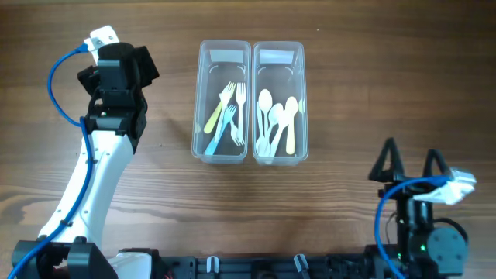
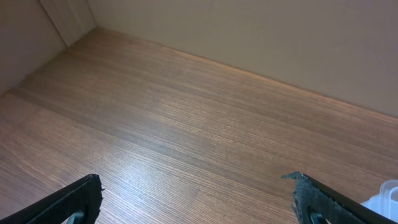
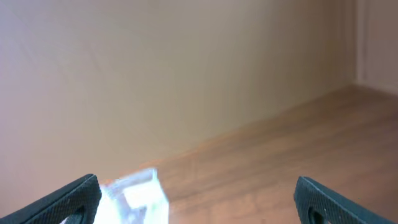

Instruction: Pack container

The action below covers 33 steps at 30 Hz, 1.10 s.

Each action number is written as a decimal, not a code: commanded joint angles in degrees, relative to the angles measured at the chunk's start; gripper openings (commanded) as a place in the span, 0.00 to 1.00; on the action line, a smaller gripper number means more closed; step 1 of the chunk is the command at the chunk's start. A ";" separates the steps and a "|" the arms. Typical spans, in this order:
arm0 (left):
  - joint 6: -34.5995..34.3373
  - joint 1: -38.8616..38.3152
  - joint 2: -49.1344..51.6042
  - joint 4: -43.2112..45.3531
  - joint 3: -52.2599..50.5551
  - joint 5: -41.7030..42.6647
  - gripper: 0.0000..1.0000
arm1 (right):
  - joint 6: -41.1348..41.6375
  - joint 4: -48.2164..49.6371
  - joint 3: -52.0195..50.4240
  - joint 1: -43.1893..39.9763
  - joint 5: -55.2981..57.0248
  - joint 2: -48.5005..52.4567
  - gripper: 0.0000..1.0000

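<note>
Two clear plastic containers stand side by side mid-table. The left container (image 1: 200, 101) holds yellow, blue and white forks (image 1: 226, 112). The right container (image 1: 303, 101) holds white, yellow and pale green spoons (image 1: 277, 120). My left gripper (image 2: 196, 183) is open and empty over bare wood, left of the containers; a container corner (image 2: 387, 196) shows at its right. In the overhead view its fingers are hidden under the wrist (image 1: 116, 74). My right gripper (image 1: 409, 163) is open and empty at the front right, also shown in the right wrist view (image 3: 196, 186), with a blurred container (image 3: 137, 193) to its left.
The wooden table (image 1: 349, 46) meets a plain wall (image 2: 249, 25) at the back. The arm bases sit along the front edge (image 1: 248, 267).
</note>
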 commanded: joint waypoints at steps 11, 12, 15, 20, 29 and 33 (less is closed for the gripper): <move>-0.13 0.26 -0.85 0.13 0.15 -0.74 1.00 | -12.68 8.37 -16.90 -1.25 -9.14 -1.57 1.00; -0.13 0.26 -0.85 0.13 0.17 -0.74 1.00 | -12.68 9.29 -17.40 -1.25 -9.18 -1.57 1.00; -0.13 0.26 -0.85 0.13 0.17 -0.74 1.00 | -14.16 10.75 -17.88 -1.25 -9.22 -1.57 1.00; -0.13 0.26 -0.85 0.13 0.17 -0.74 1.00 | -23.41 10.78 -17.88 -1.25 -11.52 -1.57 1.00; -0.13 0.26 -0.85 0.13 0.17 -0.74 1.00 | -24.70 10.75 -17.88 -1.25 -11.45 -1.57 1.00; -0.13 0.26 -0.85 0.13 0.17 -0.74 1.00 | -24.72 10.75 -17.88 -1.25 -11.45 -1.51 1.00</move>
